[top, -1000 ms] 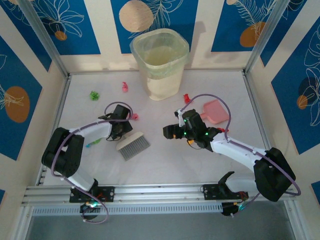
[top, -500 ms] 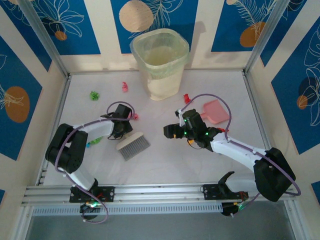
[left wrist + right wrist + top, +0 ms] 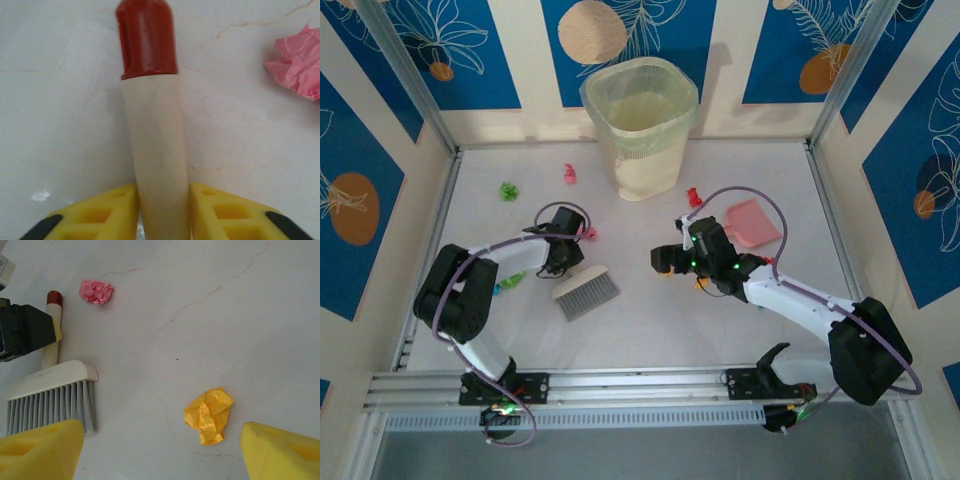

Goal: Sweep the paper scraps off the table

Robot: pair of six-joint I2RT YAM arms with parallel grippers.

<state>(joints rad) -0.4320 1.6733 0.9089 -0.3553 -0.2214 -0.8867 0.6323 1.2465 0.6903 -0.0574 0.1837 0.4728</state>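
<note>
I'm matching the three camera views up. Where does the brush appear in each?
Top external: brush left of centre.
Left wrist: its cream handle runs up the middle, inside the left gripper.
Right wrist: brush at the left edge, bristles downward.
Shared landmark: the pink paper scrap beside the red handle tip.

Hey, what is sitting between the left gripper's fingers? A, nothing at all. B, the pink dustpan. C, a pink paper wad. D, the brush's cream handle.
D: in the left wrist view the left gripper's yellow fingers press against both sides of the brush handle, while the pink wad lies apart on the table.
</note>
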